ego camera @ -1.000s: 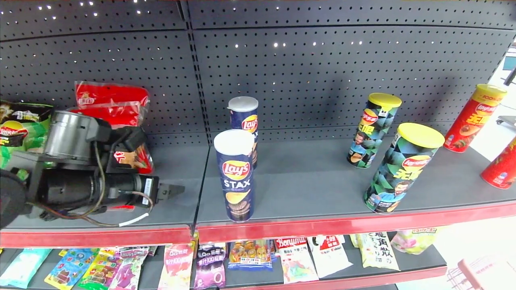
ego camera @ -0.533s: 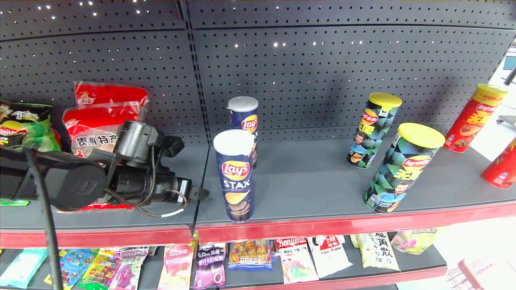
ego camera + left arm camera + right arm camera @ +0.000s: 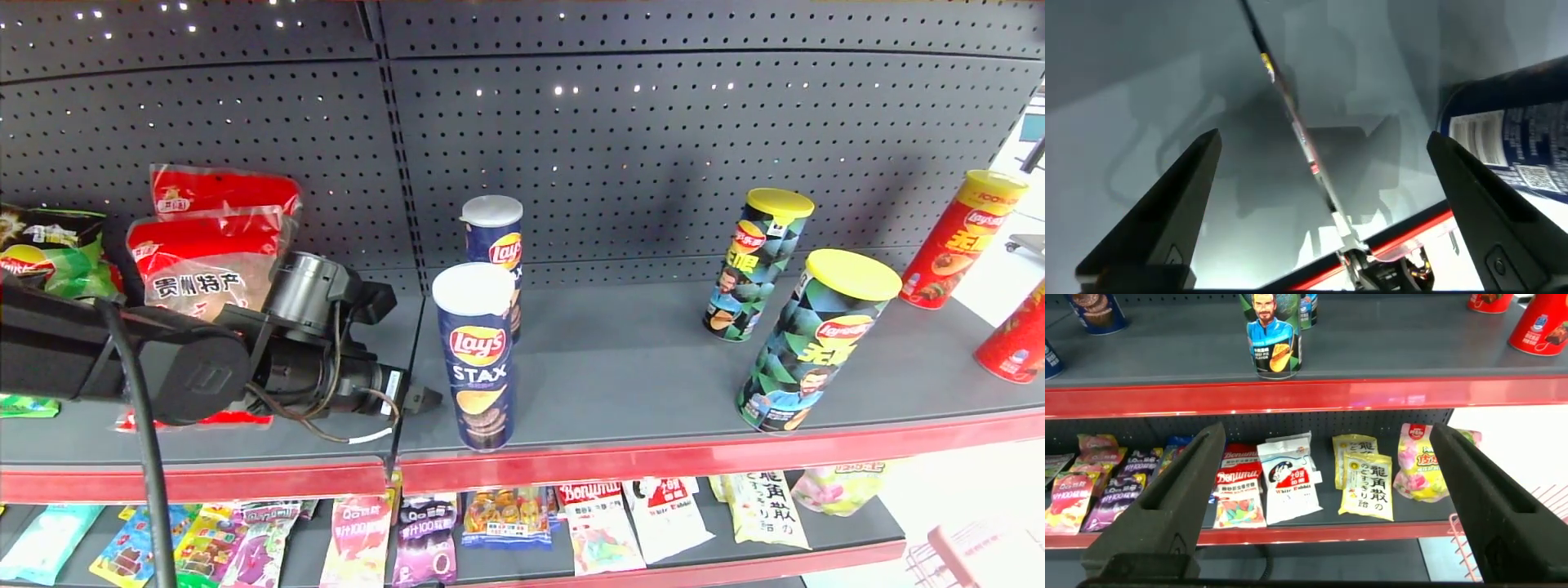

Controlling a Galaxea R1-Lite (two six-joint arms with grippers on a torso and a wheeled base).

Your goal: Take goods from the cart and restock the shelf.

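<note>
One front blue can just right of left hand, spread, empty; right hand spread too.

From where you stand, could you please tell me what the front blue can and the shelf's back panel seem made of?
Front blue can: probably printed cardboard, slightly glossy, with a pale plastic-looking lid. Back panel: apparently painted metal, matte dark grey, regular punched holes.

Rear blue can: directly behind front blue can, lower body hidden by it. Red bags, left of front blue can: lower parts covered by left arm. Green bag, farther left: cut by picture edge. Red can, far right: likewise cut off.
</note>
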